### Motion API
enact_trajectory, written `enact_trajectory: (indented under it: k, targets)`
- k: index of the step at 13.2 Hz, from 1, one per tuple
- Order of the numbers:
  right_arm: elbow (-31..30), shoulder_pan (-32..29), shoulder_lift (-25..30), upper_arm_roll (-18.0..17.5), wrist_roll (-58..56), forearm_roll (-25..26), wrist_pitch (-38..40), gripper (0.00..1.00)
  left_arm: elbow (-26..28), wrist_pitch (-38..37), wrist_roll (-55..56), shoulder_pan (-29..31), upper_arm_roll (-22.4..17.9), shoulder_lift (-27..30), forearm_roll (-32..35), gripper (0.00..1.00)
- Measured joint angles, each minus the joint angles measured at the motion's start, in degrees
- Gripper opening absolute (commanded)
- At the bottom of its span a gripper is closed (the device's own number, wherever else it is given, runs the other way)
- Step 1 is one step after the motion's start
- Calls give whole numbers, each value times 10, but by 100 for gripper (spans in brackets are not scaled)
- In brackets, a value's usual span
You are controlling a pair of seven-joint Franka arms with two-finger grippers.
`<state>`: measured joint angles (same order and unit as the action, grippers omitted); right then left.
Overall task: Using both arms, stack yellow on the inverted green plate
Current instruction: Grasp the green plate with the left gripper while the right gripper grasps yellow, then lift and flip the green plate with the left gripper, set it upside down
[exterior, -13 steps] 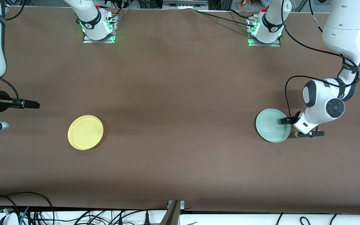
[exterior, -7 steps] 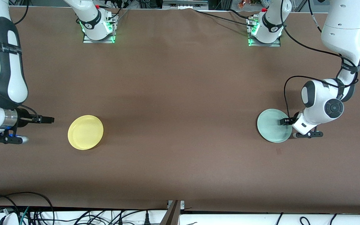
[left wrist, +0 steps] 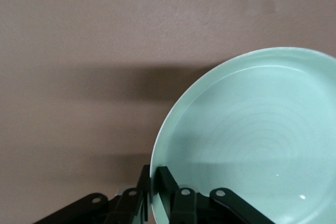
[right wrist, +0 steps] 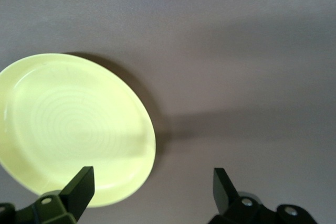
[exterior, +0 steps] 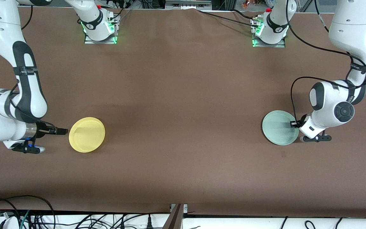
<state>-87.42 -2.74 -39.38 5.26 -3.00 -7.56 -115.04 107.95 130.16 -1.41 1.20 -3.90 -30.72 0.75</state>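
Two plates, green plate (exterior: 280, 128) in left pincer (exterior: 294, 124), yellow (exterior: 87, 134) beside spread right pincer (exterior: 63, 131)

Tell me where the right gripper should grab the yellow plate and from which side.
Probably the rim, on the edge toward the right arm's end of the table. The yellow plate lies flat and upright, so only its thin raised rim offers a pinch, one finger inside and one outside. The right gripper is open, low, pointing down near that edge. The left gripper pinches the green plate the same way.
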Motion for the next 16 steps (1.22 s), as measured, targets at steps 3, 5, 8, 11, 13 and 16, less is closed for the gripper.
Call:
enact_trajectory:
  k: [3,5,8,11,13,16]
  targets:
    - [-28,0,-10,0,-5,-29,-43,100,-89,-142,0,-5,17,12,0,0]
    - [-40,0,-16,0,-20,-59,-59,100,-157,-234,1,-26,21,14,0,0]
    - [-54,0,-20,0,-30,-70,-74,100,-220,-309,23,-65,24,15,32,0]
    - [-65,0,-21,0,-34,-79,-87,100,-266,-374,95,-129,28,15,97,0]
    - [-69,0,-22,0,-44,-85,-94,100,-282,-398,142,-185,29,15,123,0]
    - [-70,0,-24,0,-50,-93,-97,91,-296,-422,232,-281,28,8,165,0]
